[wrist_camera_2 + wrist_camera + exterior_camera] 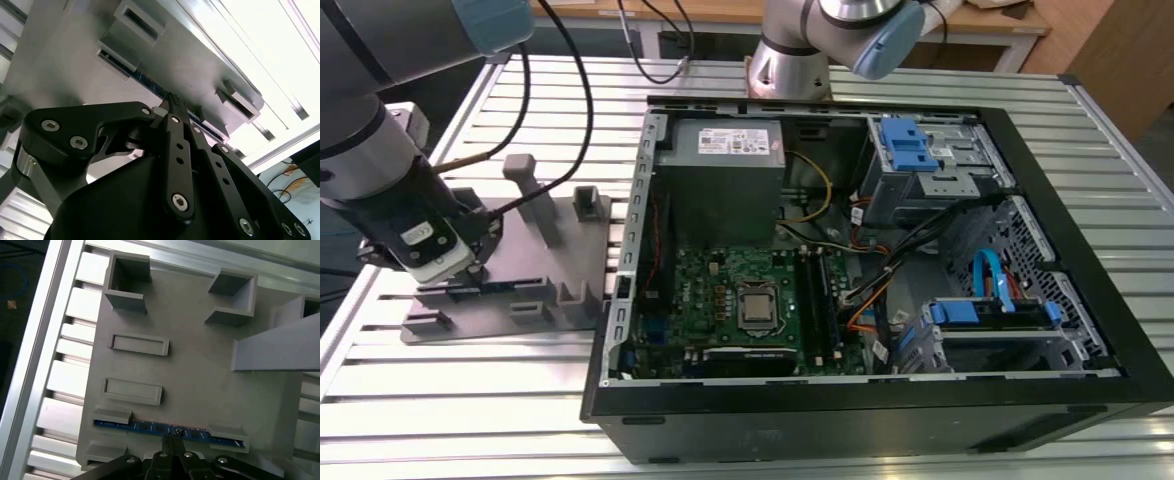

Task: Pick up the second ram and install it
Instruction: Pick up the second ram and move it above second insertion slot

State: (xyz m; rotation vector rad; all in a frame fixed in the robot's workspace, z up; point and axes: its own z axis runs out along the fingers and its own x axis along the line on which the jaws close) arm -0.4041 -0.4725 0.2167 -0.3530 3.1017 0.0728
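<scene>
In the exterior view the grey plate lies near the slatted table's edge at the exterior view's left, with a narrow bare strip between it and the open computer case. The arm reaches down steeply, its gripper low over the plate's edge away from the case. In the second wrist view the jaws are pinched on the second ram, which stands on edge in the plate's slotted holders. In the first wrist view the ram runs along one plate edge, gripped at mid-length, with open plate beyond
</scene>
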